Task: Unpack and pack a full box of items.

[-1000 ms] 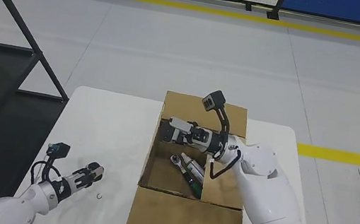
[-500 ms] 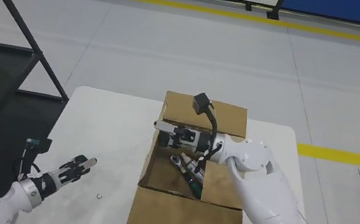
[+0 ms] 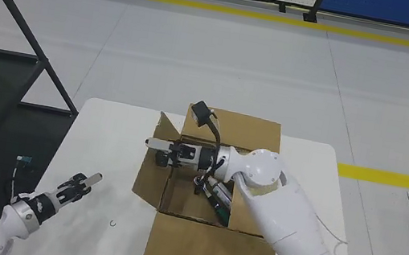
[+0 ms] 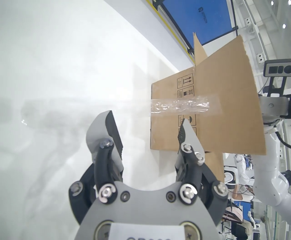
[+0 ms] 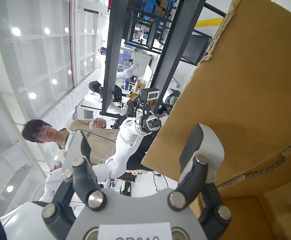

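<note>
Opening the box flap
Right end effector, released, straddled the flap, likely to fold it outward; left end effector hung released over the counter.

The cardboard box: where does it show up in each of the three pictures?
Top view: box sits open in the middle of the table.
Left wrist view: box stands beyond the open left gripper.
Right wrist view: box looms close beside the open right gripper.
Shared landmark: the box's raised side flap, by the right gripper.
</note>
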